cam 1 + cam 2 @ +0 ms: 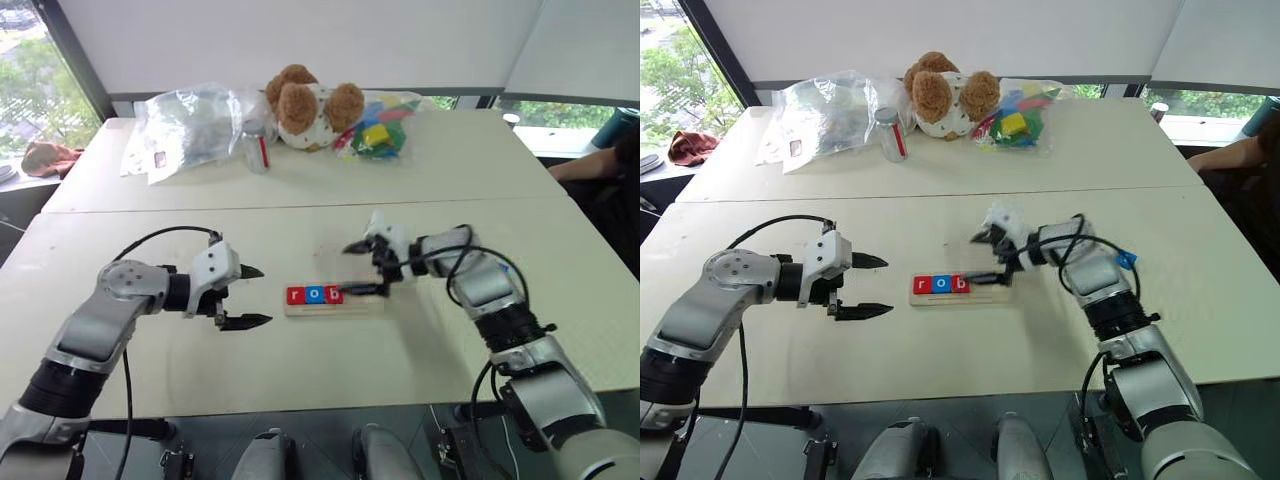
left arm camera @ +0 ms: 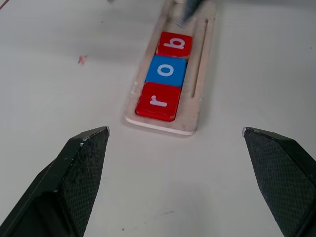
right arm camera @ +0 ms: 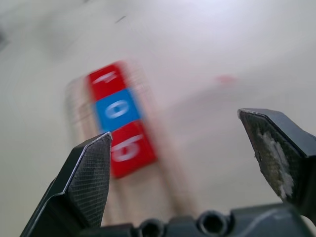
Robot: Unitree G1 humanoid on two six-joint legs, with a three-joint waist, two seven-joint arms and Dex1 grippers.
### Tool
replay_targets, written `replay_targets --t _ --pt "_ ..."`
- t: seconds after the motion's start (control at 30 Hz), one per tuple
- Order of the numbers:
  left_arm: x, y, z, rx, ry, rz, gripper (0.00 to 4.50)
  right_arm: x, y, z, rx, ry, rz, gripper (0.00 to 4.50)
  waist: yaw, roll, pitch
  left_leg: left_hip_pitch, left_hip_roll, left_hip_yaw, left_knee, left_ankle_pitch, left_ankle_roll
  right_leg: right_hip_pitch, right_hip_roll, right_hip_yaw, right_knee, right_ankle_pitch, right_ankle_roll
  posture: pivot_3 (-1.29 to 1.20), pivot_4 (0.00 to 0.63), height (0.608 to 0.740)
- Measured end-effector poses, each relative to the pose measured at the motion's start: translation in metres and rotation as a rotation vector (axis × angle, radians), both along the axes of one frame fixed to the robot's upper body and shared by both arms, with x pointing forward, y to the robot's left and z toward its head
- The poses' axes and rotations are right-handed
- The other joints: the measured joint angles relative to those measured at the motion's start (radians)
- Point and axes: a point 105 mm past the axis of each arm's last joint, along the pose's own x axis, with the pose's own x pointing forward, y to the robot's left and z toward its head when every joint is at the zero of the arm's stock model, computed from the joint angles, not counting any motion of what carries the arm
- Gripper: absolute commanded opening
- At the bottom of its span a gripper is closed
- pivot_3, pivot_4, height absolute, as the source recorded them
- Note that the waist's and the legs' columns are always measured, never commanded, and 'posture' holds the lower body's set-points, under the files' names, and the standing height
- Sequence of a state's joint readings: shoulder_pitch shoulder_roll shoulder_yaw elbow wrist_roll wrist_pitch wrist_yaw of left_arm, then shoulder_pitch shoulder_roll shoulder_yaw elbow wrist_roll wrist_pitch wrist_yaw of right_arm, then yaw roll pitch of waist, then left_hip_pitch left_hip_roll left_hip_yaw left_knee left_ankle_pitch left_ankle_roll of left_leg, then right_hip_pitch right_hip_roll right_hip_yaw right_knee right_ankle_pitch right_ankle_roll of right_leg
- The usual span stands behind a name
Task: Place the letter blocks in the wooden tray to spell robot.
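Lying crosswise on the desk (image 1: 300, 360), the wooden tray (image 1: 360, 305) holds r, o, b; its empty end sits under the right pincer (image 1: 368, 268), released, nearer than the released left pincer (image 1: 246, 297)

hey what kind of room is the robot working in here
Probably an office or lab room used for robot trials: two pale tables pushed together by big windows with roller blinds, and a teddy bear and bagged toy blocks laid out like props.
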State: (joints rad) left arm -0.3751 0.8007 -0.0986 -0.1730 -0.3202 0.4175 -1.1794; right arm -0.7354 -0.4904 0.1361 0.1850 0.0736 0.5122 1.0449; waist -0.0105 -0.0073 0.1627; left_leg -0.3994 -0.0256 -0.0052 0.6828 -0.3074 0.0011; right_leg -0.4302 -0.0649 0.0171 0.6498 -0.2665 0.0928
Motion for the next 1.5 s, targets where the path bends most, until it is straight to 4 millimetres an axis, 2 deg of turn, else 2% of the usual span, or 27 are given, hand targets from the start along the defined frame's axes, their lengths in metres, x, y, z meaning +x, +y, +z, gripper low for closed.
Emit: replay_targets --t 0.1,0.17,0.33,0.43,0.5,0.67,0.87,0.97,1.03,1.1,1.23,1.43,1.5 --pt "-0.004 -0.013 0.015 -0.038 -0.016 -0.056 4.5 0.009 -0.029 0.041 0.13 -0.093 -0.265 4.46 0.0 0.0 0.0 -0.002 0.0 -0.001 0.0 0.001 -0.001 -0.002 0.0 0.0 0.0 0.0 0.0 0.0 0.15 0.74" --pt "-0.005 -0.022 0.026 -0.074 -0.024 -0.087 4.5 0.005 -0.05 0.051 0.21 -0.147 -0.468 4.46 0.001 -0.001 -0.001 -0.003 0.0 -0.002 0.0 0.001 -0.001 -0.002 0.0 -0.001 0.001 0.0 0.0 0.0 0.15 0.74" --pt "-0.001 -0.033 0.039 -0.114 -0.043 -0.124 4.5 -0.001 -0.078 0.017 0.23 -0.084 -0.821 4.46 -0.008 0.0 -0.001 -0.003 -0.001 0.001 0.001 0.001 -0.001 -0.004 0.001 0.002 0.002 0.0 0.0 0.0 0.15 0.74" --pt "0.004 -0.036 0.029 -0.101 -0.02 -0.126 4.5 -0.005 -0.078 -0.01 0.252 -0.006 -0.947 4.46 -0.007 0.0 -0.001 -0.002 0.0 0.001 0.0 0.001 -0.001 -0.004 0.002 0.002 0.005 0.0 0.0 0.0 0.15 0.74" --pt "0.006 -0.035 0.024 -0.092 -0.008 -0.117 4.5 -0.007 -0.08 -0.022 0.236 0.016 -0.979 4.46 -0.007 0.0 -0.001 -0.003 0.0 0.001 0.0 0.001 -0.001 -0.005 0.003 0.001 0.006 0.0 0.0 0.0 0.15 0.74" --pt "0.008 -0.034 0.021 -0.083 -0.012 -0.11 4.5 -0.007 -0.088 -0.036 0.213 0.024 -1.046 4.46 -0.006 0.0 -0.001 -0.003 -0.001 0.001 0.001 0.0 0.001 -0.004 0.003 0.001 0.005 0.0 0.0 0.0 0.15 0.74" --pt "0.007 -0.032 0.017 -0.077 -0.01 -0.089 4.5 -0.001 -0.076 -0.058 0.199 0.081 -1.009 4.46 -0.01 0.0 -0.001 -0.002 0.0 0.001 0.001 0.0 0.001 -0.004 0.003 0.001 0.006 0.0 0.0 0.0 0.15 0.74" --pt "0.007 -0.03 0.016 -0.067 -0.011 -0.079 4.5 0.007 -0.073 -0.06 0.196 0.069 -0.98 4.46 -0.011 0.0 -0.001 0.0 0.0 0.001 0.001 -0.001 0.002 -0.002 0.003 0.001 0.005 0.0 0.0 0.0 0.15 0.74" --pt "0.006 -0.029 0.015 -0.067 -0.007 -0.073 4.5 0.013 -0.074 -0.062 0.189 0.059 -0.972 3.94 -0.011 0.0 -0.001 0.005 0.0 0.001 0.0 -0.001 0.004 0.002 0.003 0.001 0.005 0.0 0.0 0.0 0.15 0.74" --pt "0.007 -0.029 0.015 -0.068 -0.009 -0.067 4.5 0.017 -0.072 -0.063 0.191 0.052 -0.961 3.18 -0.01 0.0 -0.001 0.007 0.0 0.001 0.0 -0.002 0.004 0.004 0.003 0.002 0.005 0.0 0.0 0.0 0.15 0.74" --pt "0.006 -0.026 0.012 -0.061 -0.003 -0.059 4.5 0.018 -0.069 -0.063 0.197 0.044 -0.945 1.19 -0.006 0.0 -0.001 0.007 0.0 0.001 0.0 -0.002 0.004 0.004 0.003 0.002 0.005 0.0 0.0 0.0 0.15 0.74" --pt "0.007 -0.027 0.012 -0.06 -0.004 -0.06 4.5 0.014 -0.072 -0.062 0.19 0.043 -0.97 1.19 -0.004 0.0 -0.001 0.007 0.0 0.0 0.0 -0.002 0.004 0.004 0.003 0.001 0.005 0.0 0.0 0.0 0.15 0.74" --pt "0.006 -0.028 0.013 -0.06 -0.003 -0.073 4.5 0.003 -0.076 -0.059 0.18 0.036 -0.997 1.19 -0.001 0.0 -0.001 0.006 0.0 0.0 0.0 -0.002 0.004 0.004 0.002 0.001 0.005 0.0 0.0 0.0 0.15 0.74"
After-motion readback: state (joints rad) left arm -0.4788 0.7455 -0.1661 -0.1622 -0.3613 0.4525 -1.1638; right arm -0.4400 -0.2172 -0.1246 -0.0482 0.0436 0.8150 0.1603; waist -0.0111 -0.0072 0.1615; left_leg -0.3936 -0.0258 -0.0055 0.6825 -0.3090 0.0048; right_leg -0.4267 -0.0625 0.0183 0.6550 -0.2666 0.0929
